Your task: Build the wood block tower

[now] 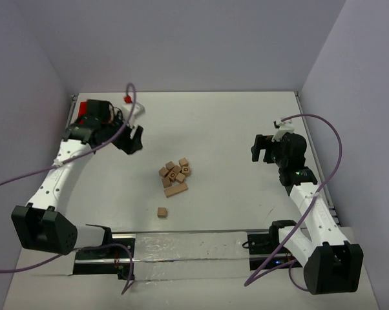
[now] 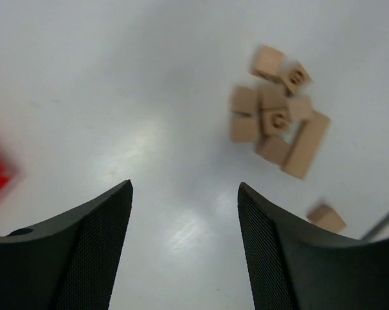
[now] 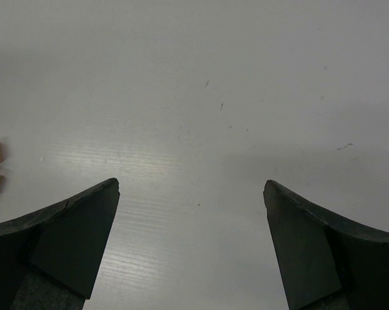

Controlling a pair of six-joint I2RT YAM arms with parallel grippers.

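The left gripper (image 1: 134, 138) hung over the white table (image 1: 233, 123) at the far left. Its jaws stood partly apart and held nothing. From its wrist camera, only bare tabletop showed between the two dark fingers (image 2: 91, 252).

The right gripper (image 1: 262, 150) was poised well off to the right, jaws spread wide and likewise empty, touching nothing. Its wrist view showed plain tabletop between the fingers (image 3: 65, 239).

The wooden blocks (image 1: 175, 174) lay in a loose cluster at mid-table between the two arms, well apart from both grippers. Dark letters showed on a few upper faces. A longer piece (image 1: 176, 190) sat against the cluster's near edge. A lone block (image 1: 161, 212) rested apart from the rest, nearer the arm bases.

A red bin (image 1: 86, 107) sat at the far-left corner, partly hidden behind the left arm.
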